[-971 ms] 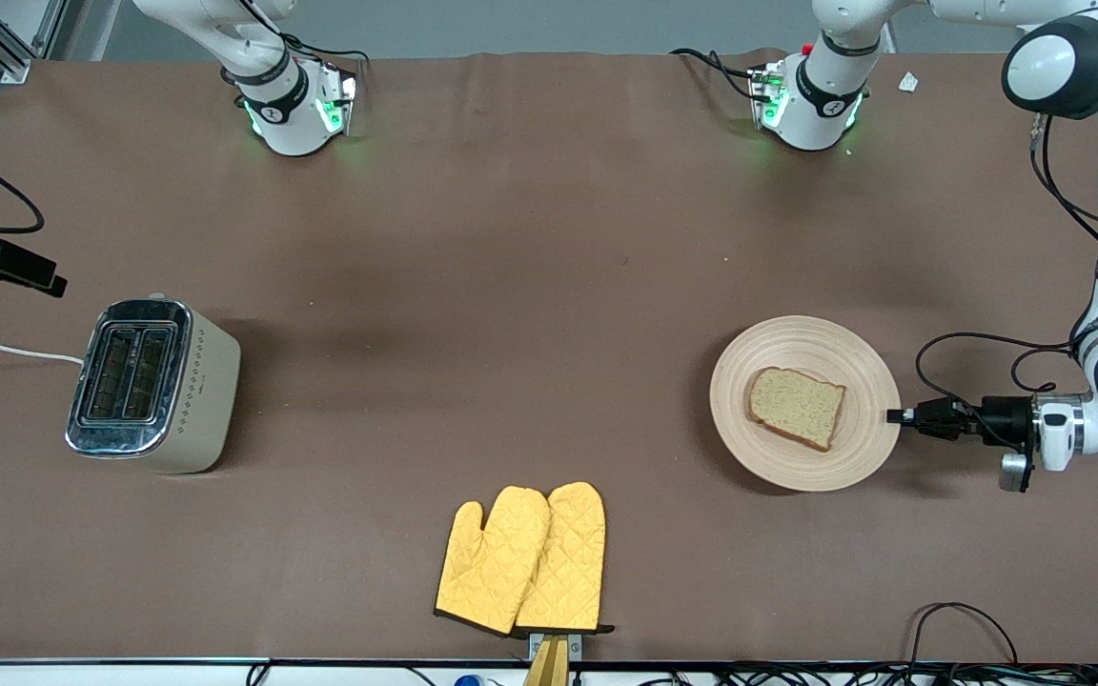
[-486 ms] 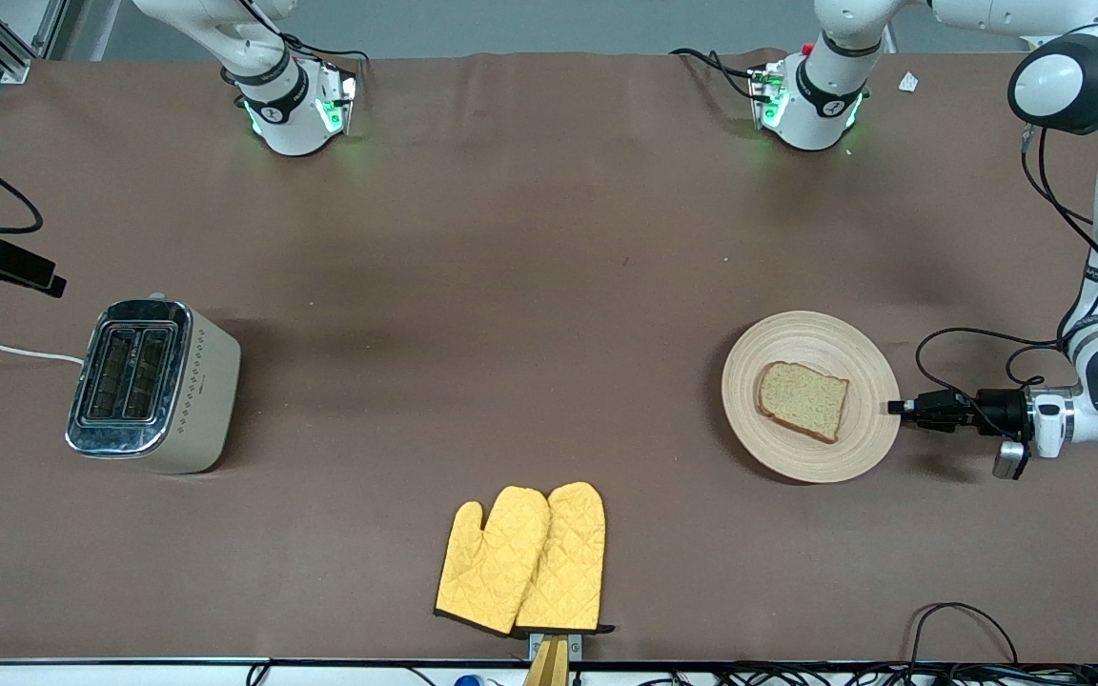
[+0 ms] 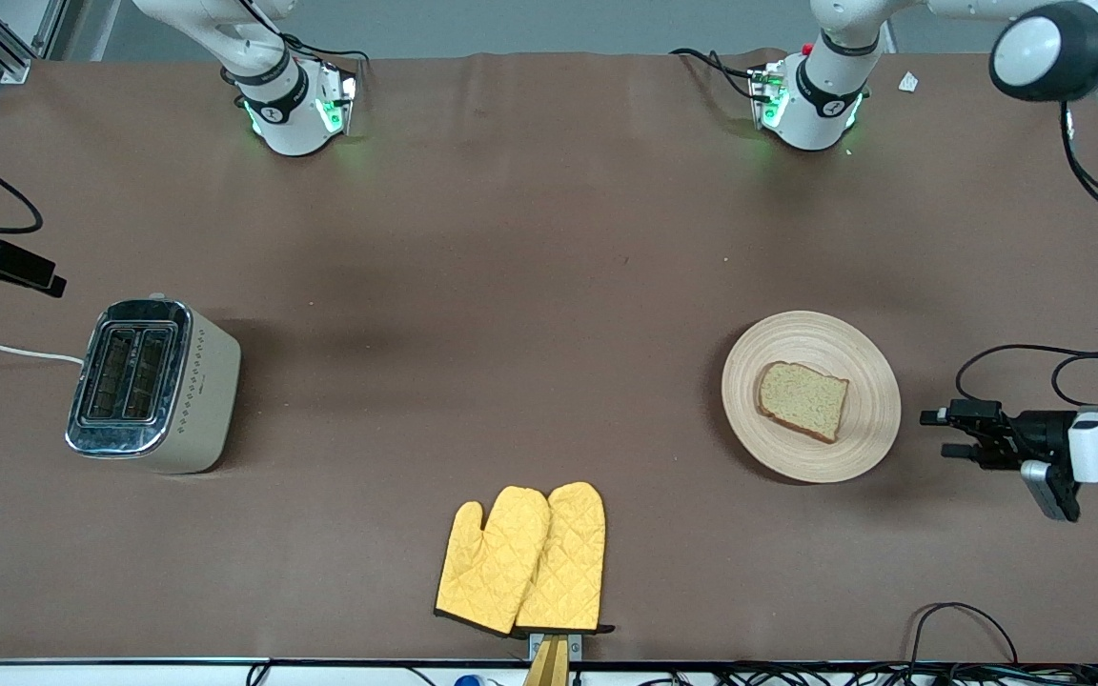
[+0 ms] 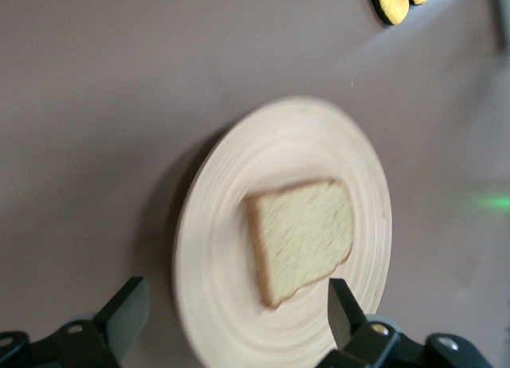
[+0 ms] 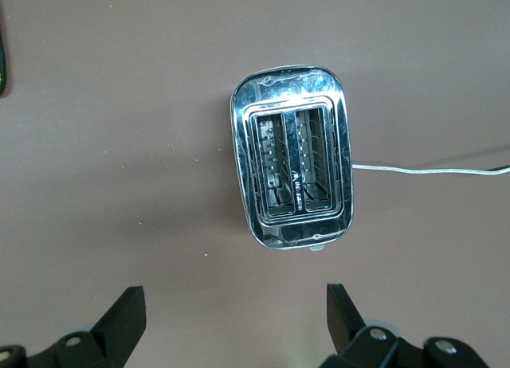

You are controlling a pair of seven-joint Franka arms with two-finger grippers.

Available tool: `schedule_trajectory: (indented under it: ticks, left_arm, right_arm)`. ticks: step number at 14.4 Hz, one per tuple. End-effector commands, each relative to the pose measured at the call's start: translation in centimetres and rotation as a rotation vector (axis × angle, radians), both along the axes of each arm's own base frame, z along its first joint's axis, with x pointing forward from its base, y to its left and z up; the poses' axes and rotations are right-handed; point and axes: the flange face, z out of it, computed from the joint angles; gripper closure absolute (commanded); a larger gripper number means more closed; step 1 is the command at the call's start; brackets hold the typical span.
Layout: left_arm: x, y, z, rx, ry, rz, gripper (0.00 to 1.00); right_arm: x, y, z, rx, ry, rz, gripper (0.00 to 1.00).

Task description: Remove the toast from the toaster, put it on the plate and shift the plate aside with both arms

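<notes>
The round beige wooden plate (image 3: 811, 343) lies toward the left arm's end of the table, with the toast (image 3: 802, 400) flat on it. My left gripper (image 3: 938, 433) is open and empty, raised beside the plate's rim and a short gap away from it. In the left wrist view its fingers (image 4: 127, 312) stand wide apart on either side of the plate (image 4: 215, 248) and the toast (image 4: 303, 236). My right gripper (image 5: 231, 312) is open and empty, high over the toaster (image 5: 292, 167); it shows at the left edge of the front view.
The silver and cream toaster (image 3: 151, 384) stands toward the right arm's end, its white cord (image 3: 6, 351) running off the table. Two yellow oven mitts (image 3: 522, 559) lie near the front edge. In the front view my black right gripper sticks in beside the toaster.
My left gripper was shut on the plate's rim and has let go, opened and drawn back from it. Before that the plate shifted slightly. The right arm's base has not moved.
</notes>
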Motion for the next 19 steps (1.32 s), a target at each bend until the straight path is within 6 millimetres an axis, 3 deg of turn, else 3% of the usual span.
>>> schedule_trajectory:
  ticks: [1,3,4,7,9,11,13,17,19]
  left_arm:
    - [-0.3,-8.0,10.4,0.216,-0.094,-0.042,0.0]
    - [-2.0,-14.7,17.8,0.406,-0.146,0.002,0.0]
    - [-3.1,-16.6,20.6,0.456,-0.14,0.088,0.0]
    - [-7.2,-19.3,28.1,0.55,-0.104,0.328,0.0]
    - [-10.4,-19.8,32.5,0.573,-0.104,0.435,0.0]
    - [-12.9,-19.4,35.0,0.594,-0.086,0.49,0.0]
    - [-15.1,-18.8,36.0,0.612,-0.109,0.513,0.0]
    - [-20.2,-19.6,33.4,0.597,-0.214,0.489,0.0]
    - [-20.3,-19.0,33.2,0.576,-0.209,0.467,0.0]
  right_arm:
    - [-0.1,-0.3,0.3,0.022,0.0,0.005,0.0]
    - [-0.1,-0.3,0.3,0.022,0.001,0.005,0.0]
    - [-0.1,-0.3,0.3,0.022,0.001,0.005,0.0]
    - [-0.1,-0.3,0.4,0.025,0.0,0.035,0.0]
    - [-0.2,-0.6,0.4,0.028,0.001,0.178,0.0]
    - [-0.2,-1.4,0.4,0.028,0.002,0.188,0.0]
    - [-0.2,-1.5,0.4,0.03,0.001,0.185,0.0]
    - [-0.3,-1.5,0.3,0.03,0.004,0.186,0.0]
    - [-0.3,-1.5,0.1,0.032,0.011,0.184,0.0]
